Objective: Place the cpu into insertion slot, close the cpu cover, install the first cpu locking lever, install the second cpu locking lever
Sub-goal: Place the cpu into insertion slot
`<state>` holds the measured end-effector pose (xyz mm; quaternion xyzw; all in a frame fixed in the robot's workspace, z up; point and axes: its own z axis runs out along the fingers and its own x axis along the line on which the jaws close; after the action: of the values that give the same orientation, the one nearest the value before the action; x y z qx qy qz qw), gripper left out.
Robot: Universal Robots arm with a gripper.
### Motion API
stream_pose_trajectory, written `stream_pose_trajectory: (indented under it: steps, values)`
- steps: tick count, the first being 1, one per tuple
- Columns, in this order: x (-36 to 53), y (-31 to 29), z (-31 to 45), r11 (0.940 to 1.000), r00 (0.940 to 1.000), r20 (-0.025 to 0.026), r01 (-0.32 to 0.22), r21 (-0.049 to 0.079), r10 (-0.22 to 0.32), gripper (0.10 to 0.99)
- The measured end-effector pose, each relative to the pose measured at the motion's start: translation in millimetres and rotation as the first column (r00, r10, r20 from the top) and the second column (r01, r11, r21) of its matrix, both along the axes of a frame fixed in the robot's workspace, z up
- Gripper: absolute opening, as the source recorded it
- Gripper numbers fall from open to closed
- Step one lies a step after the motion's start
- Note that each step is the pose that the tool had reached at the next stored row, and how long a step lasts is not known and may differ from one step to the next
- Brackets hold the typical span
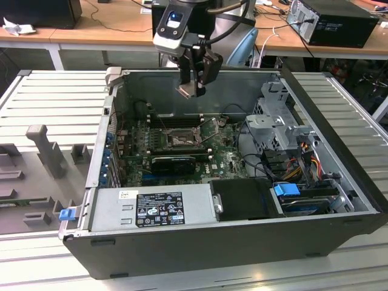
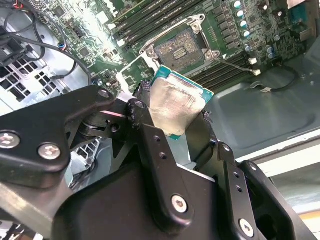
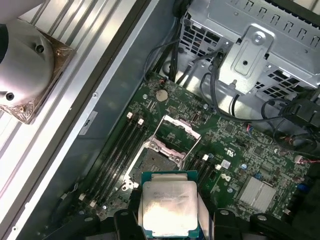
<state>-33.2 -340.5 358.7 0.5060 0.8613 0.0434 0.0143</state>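
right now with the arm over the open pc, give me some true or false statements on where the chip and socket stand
1. The chip is clamped between the jaws. True.
2. The chip already sits in the socket. False: the socket is empty, and the chip hangs above the board.
3. The socket's cover is swung open. True.
4. The computer case is closed up. False: its side is off, and the board inside shows.
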Motion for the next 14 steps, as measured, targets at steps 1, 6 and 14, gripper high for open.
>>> stream_pose_trajectory:
  steps: [1, 6, 14]
  values:
    - [0.0, 0.0, -0.9, 1.0000, 1.0000, 0.0001, 0.001, 0.000, -0.001, 0.525]
    - [0.0, 0.0, -5.0, 1.0000, 1.0000, 0.0001, 0.009, 0.000, -0.009, 0.525]
    - [0.0, 0.0, -5.5, 0.9937, 0.9937, 0.0001, 0.112, 0.000, -0.112, 0.525]
